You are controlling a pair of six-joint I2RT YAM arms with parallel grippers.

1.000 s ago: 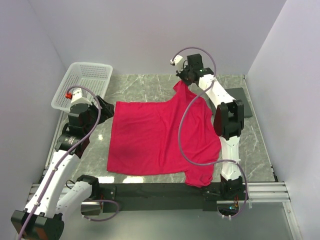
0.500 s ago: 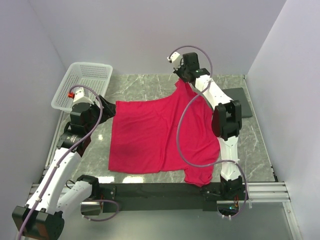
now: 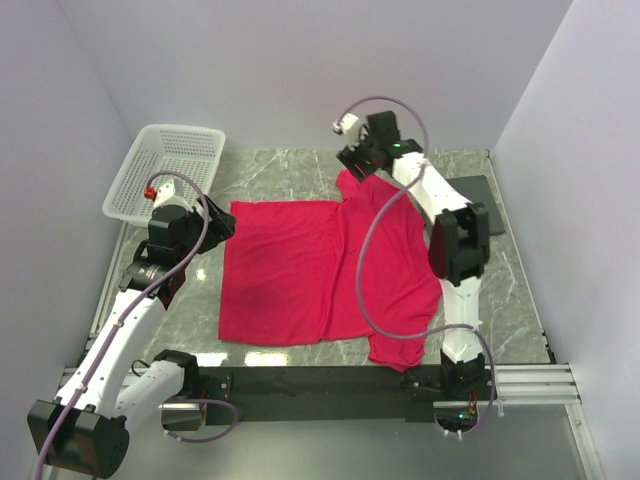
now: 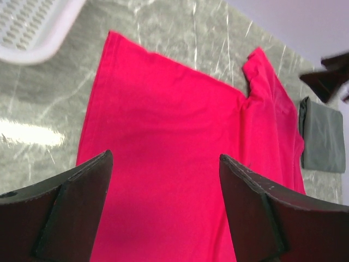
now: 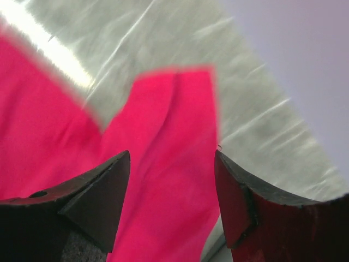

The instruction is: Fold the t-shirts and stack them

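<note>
Flattening step, judged. Right gripper point(image 5: 172, 158) stood open, empty, sleeve point(image 5: 174, 109) just beneath. Left gripper point(image 4: 165, 157) open too, t-shirt point(image 3: 300, 275) ahead. Next: pinch edge, fold.

Readable text: none in any of the 3 views.
t-shirt point(image 3: 300, 270): plain red cloth, no print or label to read.
basket point(image 3: 140, 185): white mesh, no lettering to read.
arms: any markings are too small to make out.
table point(image 3: 290, 175): grey marble pattern only, no signs.
</note>
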